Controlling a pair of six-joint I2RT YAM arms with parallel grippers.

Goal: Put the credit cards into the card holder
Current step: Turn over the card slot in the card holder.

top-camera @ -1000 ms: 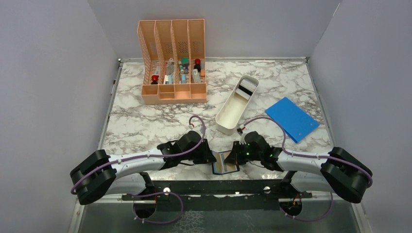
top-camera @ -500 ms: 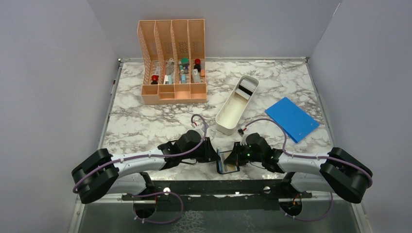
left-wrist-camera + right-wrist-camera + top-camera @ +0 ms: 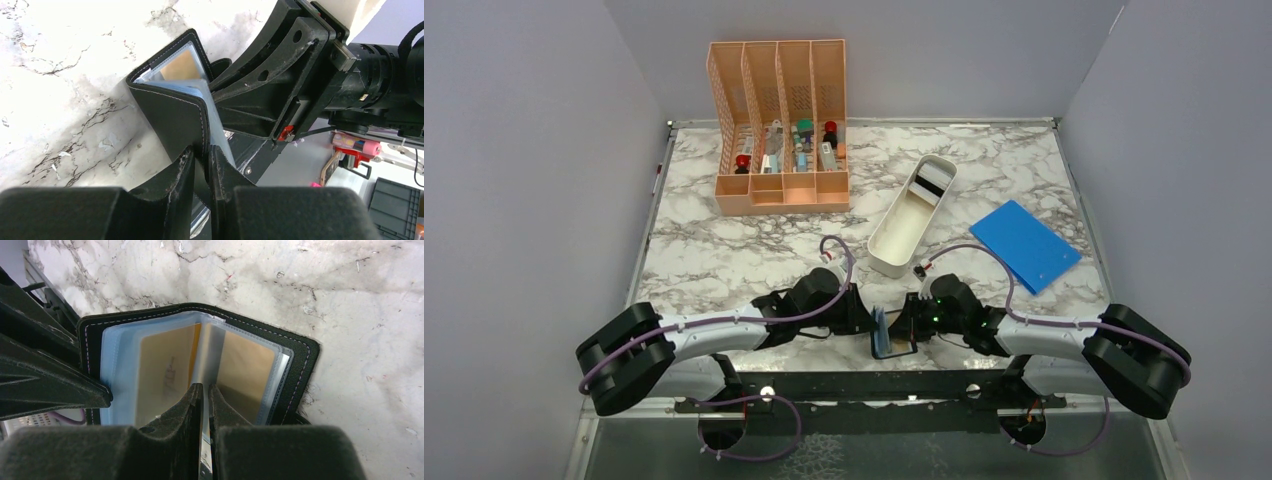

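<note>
Clamped narrow on the black cover of the holder (image 3: 170,107) with the left gripper (image 3: 202,160), stitched edge caught between the fingers; pinched almost together on a clear inner sleeve (image 3: 207,355) with the right gripper (image 3: 205,390); held so between the two wrists, half open like a book and tilted up on edge, at the near edge of the table (image 3: 724,260); seen through the plastic, two tan cards (image 3: 165,372), one on each side of the pinched sleeve, both inside the holder; cannot tell whether more lie behind them; farther back and well apart, a white tray (image 3: 911,215), a blue sheet (image 3: 1024,245) to its right, a peach organizer (image 3: 779,130) at far left.
</note>
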